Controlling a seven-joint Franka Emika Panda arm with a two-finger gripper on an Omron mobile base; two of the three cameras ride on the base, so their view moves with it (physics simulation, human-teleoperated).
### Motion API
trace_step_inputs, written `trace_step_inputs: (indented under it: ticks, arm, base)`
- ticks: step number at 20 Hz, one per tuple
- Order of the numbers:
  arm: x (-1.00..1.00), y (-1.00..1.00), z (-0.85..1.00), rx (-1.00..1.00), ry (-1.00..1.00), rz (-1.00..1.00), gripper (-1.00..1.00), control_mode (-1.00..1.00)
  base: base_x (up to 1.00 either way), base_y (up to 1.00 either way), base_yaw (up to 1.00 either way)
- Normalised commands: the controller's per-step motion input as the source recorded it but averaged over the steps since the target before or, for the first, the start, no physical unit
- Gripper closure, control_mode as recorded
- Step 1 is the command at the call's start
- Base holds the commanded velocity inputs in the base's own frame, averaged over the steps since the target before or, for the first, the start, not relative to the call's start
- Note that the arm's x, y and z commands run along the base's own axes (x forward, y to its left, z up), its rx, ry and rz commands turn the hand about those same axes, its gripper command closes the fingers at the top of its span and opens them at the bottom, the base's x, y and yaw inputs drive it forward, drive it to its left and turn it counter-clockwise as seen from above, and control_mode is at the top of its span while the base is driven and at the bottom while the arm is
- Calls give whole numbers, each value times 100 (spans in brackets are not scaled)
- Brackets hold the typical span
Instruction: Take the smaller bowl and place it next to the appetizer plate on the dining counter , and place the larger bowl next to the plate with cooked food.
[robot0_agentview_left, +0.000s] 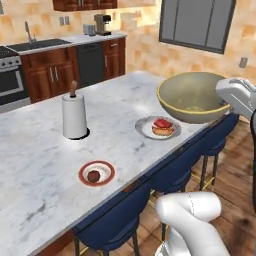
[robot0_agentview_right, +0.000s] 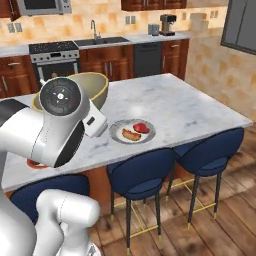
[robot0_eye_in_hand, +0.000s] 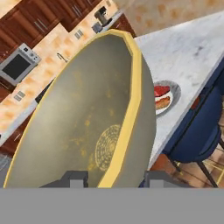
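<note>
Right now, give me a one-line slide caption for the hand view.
Gripper clamps the rim of the larger bowl, held tilted above the dining counter near the plate with cooked food.

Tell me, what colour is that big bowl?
Olive-beige with a thin yellow rim; the big bowl shows best in the hand view.

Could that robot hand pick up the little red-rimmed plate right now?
Probably not. Its fingers straddle the rim of the larger bowl, carried above the dining counter by the plate with cooked food. The appetizer plate lies farther along the counter, unobstructed.
</note>
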Motion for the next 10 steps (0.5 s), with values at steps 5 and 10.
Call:
trace_step_inputs:
  ticks: [5, 10]
  arm:
    - [0, 0, 0, 0, 0, 0, 100, 100]
    - [0, 0, 0, 0, 0, 0, 100, 100]
  base:
    - [38, -64, 41]
    - [15, -68, 35]
